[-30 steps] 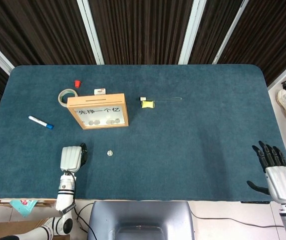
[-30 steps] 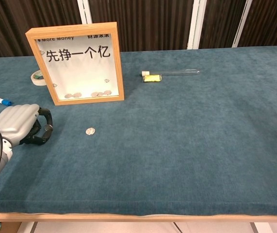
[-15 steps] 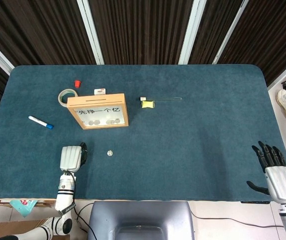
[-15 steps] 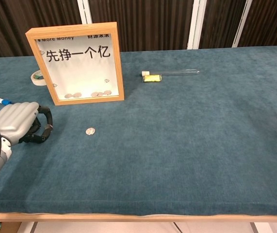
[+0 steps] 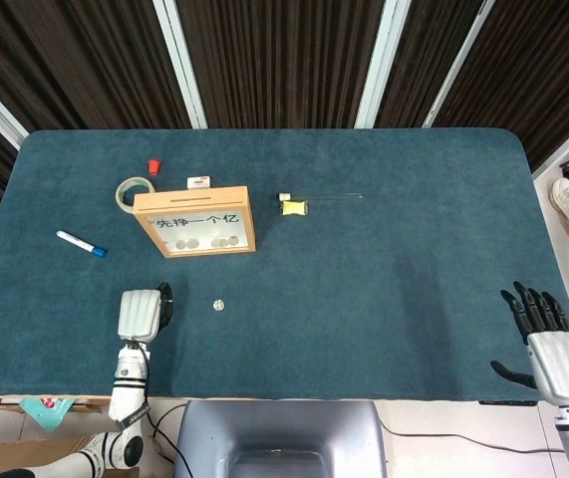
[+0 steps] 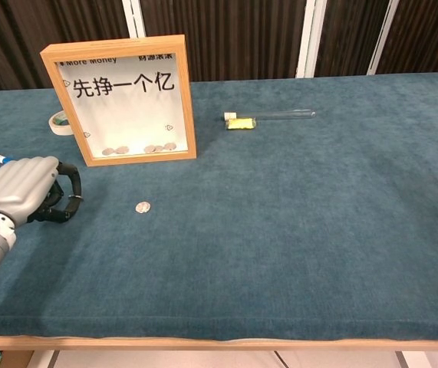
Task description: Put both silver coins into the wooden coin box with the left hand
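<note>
- The blue-capped marker lies on the table, well to the left of the wooden coin box.
- The left hand rests on the cloth in front of the box and to its left, fingers curled in, apparently on nothing.
- A roll of tape lies just beside the box's back left corner, with a small red cap just behind it.
- The box stands upright; several coins lie along the bottom behind its window.
- One silver coin lies flat in front of the box, apart from the left hand; I see no second loose coin.
- A glass tube with a yellow piece lies right of the box.
- The right hand sits far right of the box at the table's near edge, fingers spread, holding nothing.
</note>
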### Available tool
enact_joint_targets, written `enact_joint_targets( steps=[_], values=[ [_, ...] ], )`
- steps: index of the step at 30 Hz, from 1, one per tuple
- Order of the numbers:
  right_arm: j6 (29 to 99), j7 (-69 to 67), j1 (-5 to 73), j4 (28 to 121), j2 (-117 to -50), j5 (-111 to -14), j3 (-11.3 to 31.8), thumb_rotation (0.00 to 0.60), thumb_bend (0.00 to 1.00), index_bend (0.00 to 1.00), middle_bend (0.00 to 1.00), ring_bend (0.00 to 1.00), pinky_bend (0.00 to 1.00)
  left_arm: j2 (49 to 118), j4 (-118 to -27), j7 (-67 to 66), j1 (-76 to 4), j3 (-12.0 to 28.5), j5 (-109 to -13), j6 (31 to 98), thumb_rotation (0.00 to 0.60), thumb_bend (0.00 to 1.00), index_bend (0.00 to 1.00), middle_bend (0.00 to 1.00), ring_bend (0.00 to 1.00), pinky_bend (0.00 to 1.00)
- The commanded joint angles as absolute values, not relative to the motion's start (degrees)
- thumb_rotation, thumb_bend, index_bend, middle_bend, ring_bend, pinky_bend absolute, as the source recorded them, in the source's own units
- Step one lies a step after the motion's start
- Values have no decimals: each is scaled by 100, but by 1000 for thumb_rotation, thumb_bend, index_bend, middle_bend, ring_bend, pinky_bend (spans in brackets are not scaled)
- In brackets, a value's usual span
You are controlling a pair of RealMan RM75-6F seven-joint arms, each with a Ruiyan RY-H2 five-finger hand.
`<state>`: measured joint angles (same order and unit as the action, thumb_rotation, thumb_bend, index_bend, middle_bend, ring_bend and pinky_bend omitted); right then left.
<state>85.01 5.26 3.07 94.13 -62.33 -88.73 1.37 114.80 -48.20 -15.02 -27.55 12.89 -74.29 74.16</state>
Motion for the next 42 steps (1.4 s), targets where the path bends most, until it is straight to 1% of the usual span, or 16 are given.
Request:
enact_joint_targets(
  steps=[1,3,5,6,8,10,13,17,22,24,32,37,42],
  values=[
    [8495,514,309,9416,-6226,-8872,135,600,204,0,0,0,0,11170,-5367,-1541,-2689,1250,-7578,7634,600,420,590,1000,1000,1000],
    [8500,502,308,9417,-6221,-8876,136,600,204,0,0,0,0,10796,-6046,-1609,-2633,1234,-7620,7657,600,421,588,1000,1000,1000],
    [8505,480,305,9425,-6213,-8887,131,600,204,0,0,0,0,10288,-6954,-1798,-2583,1287,-7632,7697,600,420,581,1000,1000,1000],
    [8507,470,304,9428,-6206,-8900,125,600,204,0,0,0,0,9970,-7506,-1957,-2573,1377,-7682,7807,600,420,579,1000,1000,1000],
    [8505,458,306,9433,-6200,-8927,112,600,204,0,0,0,0,9531,-8253,-2270,-2571,1502,-7679,7861,600,420,576,1000,1000,1000],
    [8497,459,312,9433,-6202,-8951,102,600,204,0,0,0,0,9029,-9053,-2768,-2604,1656,-7491,7738,600,424,573,1000,1000,1000],
    [8473,466,327,9439,-6207,-8969,94,600,204,0,0,0,0,8497,-10040,-3394,-2730,2072,-6964,7597,600,429,572,1000,1000,1000],
    [8423,432,359,9451,-6204,-8987,87,600,204,0,0,0,0,8085,-10746,-3971,-3006,2579,-6337,7495,600,431,573,1000,1000,1000],
    [8336,357,398,9459,-6163,-8958,83,600,204,0,0,0,0,7895,-10955,-4229,-3384,3062,-5624,7468,600,430,569,1000,1000,1000],
    [8334,319,400,9462,-6145,-8948,88,600,204,0,0,0,0,7878,-10901,-4266,-3563,3202,-5379,7442,600,430,568,1000,1000,1000],
    [8199,255,471,9456,-6132,-8849,124,600,204,0,0,0,0,8116,-10142,-4332,-4249,3440,-4468,7310,600,429,566,1000,1000,1000],
    [8142,193,500,9473,-6095,-8849,112,600,204,0,0,0,0,8254,-9633,-4260,-4551,3505,-4144,7367,600,430,560,1000,1000,1000],
    [8119,153,509,9465,-6074,-8813,118,600,204,0,0,0,0,8300,-9374,-4130,-4734,3520,-3923,7317,600,426,558,1000,1000,1000]
  ],
)
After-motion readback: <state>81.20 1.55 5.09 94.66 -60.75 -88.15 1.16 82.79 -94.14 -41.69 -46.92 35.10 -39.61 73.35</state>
